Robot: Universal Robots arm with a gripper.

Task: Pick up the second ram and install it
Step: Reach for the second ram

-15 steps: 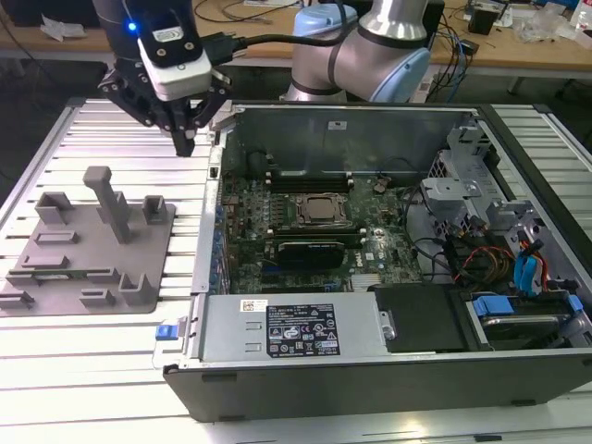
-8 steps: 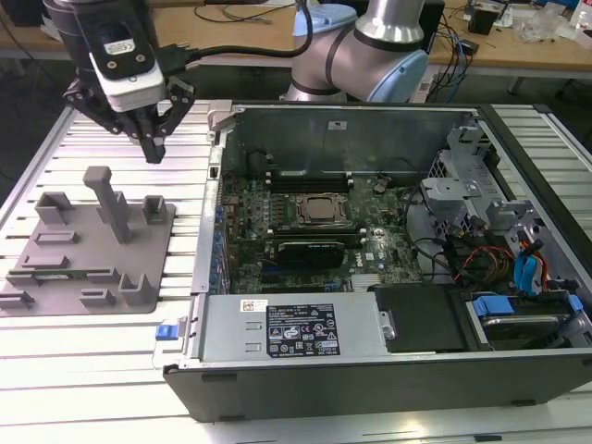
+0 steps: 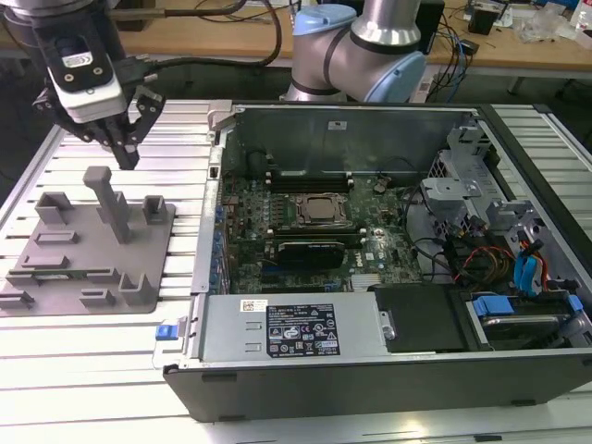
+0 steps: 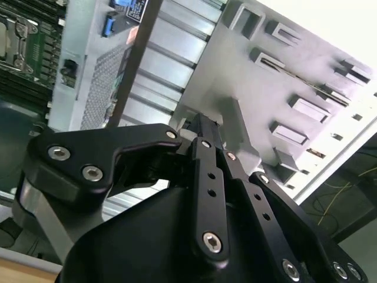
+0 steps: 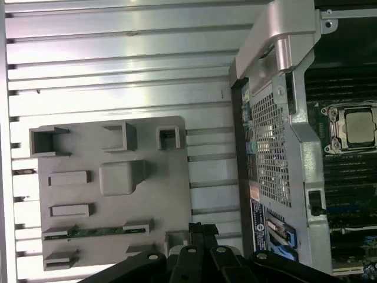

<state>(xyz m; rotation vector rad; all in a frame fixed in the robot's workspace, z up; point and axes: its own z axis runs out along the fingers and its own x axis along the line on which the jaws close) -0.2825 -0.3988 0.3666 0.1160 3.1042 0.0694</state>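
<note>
Nearest, the ribbed aluminium table (image 3: 92,370) carries an open computer case (image 3: 370,388) and a gray fixture (image 3: 83,250) with the second ram (image 5: 97,231) lying in its slot. Above it, the gripper (image 3: 129,159) is pressed together and empty. Behind is a cable-strewn wooden bench (image 3: 213,42).

The black two-finger gripper (image 3: 128,153) hangs pointing straight down, fingertips pressed together and holding nothing, while the silver-and-blue jointed arm (image 3: 370,46) is bent at its elbow.
</note>
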